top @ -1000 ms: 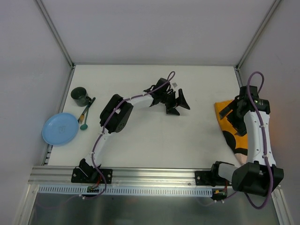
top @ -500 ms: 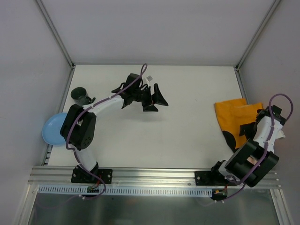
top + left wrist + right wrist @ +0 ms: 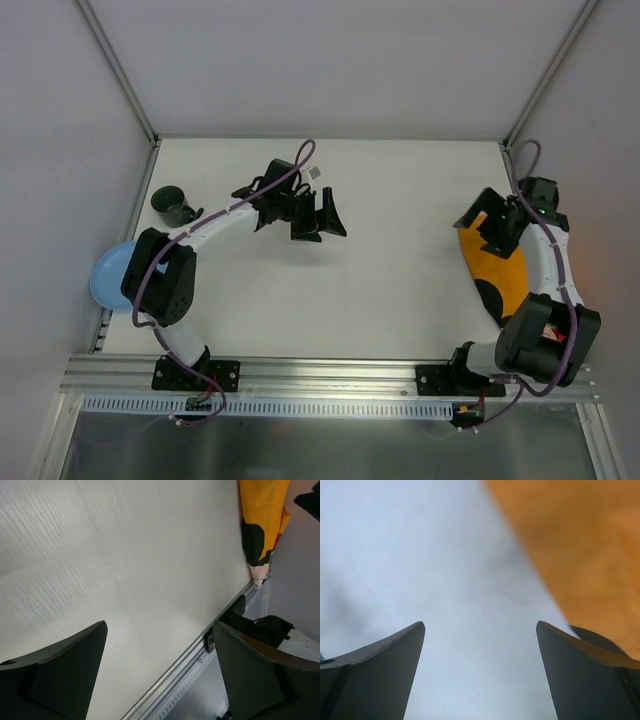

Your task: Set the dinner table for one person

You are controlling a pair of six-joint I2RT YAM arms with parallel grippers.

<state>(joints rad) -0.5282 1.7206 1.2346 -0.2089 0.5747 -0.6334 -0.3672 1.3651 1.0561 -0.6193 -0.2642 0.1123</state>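
Note:
The white dinner table [image 3: 400, 290] fills the top view. An orange placemat [image 3: 508, 278] with black patches lies at its right edge, partly under my right arm. My right gripper [image 3: 480, 228] is open and empty, hovering at the placemat's far left corner; in the right wrist view [image 3: 480, 672] the orange cloth [image 3: 580, 540] lies to the right of the jaws. My left gripper [image 3: 322, 232] is open and empty over bare table left of centre; its wrist view [image 3: 160, 670] shows the placemat [image 3: 262, 515] far off. A blue plate [image 3: 108, 275] lies at the left edge, with a dark green cup [image 3: 172, 204] behind it.
The left arm's elbow covers part of the plate and the area beside the cup. An aluminium rail [image 3: 330, 372] runs along the near edge, also seen in the left wrist view [image 3: 195, 667]. Grey walls enclose the left, far and right sides.
The left arm swung left, its elbow now over the plate; a spoon seen earlier by the cup is now hidden. The right gripper dropped right, then came back to the placemat's far left corner.

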